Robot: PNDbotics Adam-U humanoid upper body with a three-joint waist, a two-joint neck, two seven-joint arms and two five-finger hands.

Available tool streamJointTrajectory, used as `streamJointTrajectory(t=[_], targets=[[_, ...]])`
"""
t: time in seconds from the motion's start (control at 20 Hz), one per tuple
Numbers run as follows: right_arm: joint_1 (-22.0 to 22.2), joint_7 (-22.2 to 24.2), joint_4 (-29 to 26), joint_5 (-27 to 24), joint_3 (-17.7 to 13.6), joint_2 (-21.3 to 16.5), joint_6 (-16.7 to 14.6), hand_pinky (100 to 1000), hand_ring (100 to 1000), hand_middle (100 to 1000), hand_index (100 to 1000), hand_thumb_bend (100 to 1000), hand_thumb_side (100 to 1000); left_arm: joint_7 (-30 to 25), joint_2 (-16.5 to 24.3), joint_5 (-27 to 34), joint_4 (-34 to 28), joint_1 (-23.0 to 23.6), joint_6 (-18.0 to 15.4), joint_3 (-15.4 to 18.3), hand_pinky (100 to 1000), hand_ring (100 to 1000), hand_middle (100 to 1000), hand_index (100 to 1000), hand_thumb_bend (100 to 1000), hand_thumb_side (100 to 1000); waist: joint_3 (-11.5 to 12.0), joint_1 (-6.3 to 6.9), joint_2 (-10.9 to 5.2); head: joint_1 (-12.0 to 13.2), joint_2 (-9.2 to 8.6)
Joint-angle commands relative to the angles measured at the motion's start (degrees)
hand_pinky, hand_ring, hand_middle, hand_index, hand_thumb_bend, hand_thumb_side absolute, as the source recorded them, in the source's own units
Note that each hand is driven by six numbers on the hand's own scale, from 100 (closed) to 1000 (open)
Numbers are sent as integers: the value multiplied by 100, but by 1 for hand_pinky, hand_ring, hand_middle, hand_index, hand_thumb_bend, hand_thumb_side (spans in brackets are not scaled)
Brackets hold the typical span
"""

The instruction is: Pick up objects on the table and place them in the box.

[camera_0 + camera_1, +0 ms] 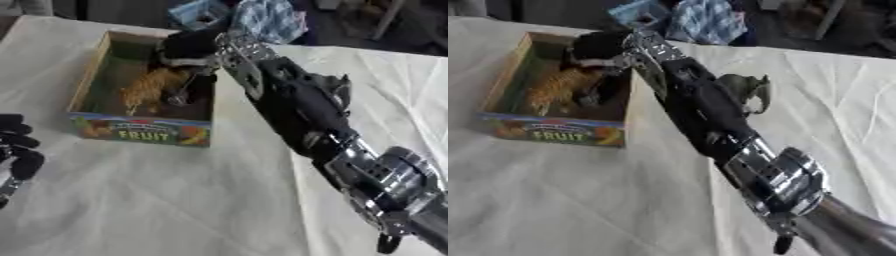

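Observation:
An open cardboard box (87,82) with a "FRUIT" label on its front stands at the far left of the white-covered table. My right arm reaches across from the lower right, and my right hand (188,50) hangs over the inside of the box. An orange striped toy (150,89) is held tilted in that hand, inside the box. A grey elephant-like toy (747,90) stands on the cloth just behind my right forearm. My left hand (16,145) hovers open at the left edge, holding nothing.
The white cloth (175,200) covers the table, with wide bare room in front of the box. Blue patterned bags (262,17) lie beyond the table's far edge. The right forearm (302,107) crosses the middle of the table.

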Motion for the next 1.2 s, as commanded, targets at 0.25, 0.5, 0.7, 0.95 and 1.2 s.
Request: streamJointTrajectory(t=[0.25, 0.5, 0.7, 0.95, 1.2], targets=[[-97, -872, 268, 1567, -24, 26, -520, 755, 653, 638, 810, 324, 532, -40, 59, 47, -132, -65, -2, -7, 526, 577, 576, 715, 767, 408, 32, 78, -89, -28, -82], [-158, -1726, 361, 2282, -33, -40, -520, 794, 774, 824, 919, 446, 671, -40, 61, 51, -123, -48, 0, -3, 527, 577, 576, 715, 766, 409, -12, 87, -111, -7, -87], [-249, -2026, 380, 2491, 17, -143, -520, 821, 825, 877, 944, 450, 730, -38, 67, 51, -107, -19, 1, 3, 527, 577, 576, 715, 767, 409, -73, 89, -149, 21, -74], [-347, -2066, 103, 2190, 261, -329, -520, 832, 845, 899, 950, 450, 714, -23, 87, 42, -85, 33, -3, 24, 528, 578, 576, 715, 767, 409, -177, 82, -210, 83, -49], [-405, -1874, -444, 1442, 532, -605, -520, 836, 848, 898, 951, 456, 621, -6, 111, 30, -64, 82, -7, 43, 528, 578, 576, 715, 766, 409, -316, 71, -259, 146, -15]])
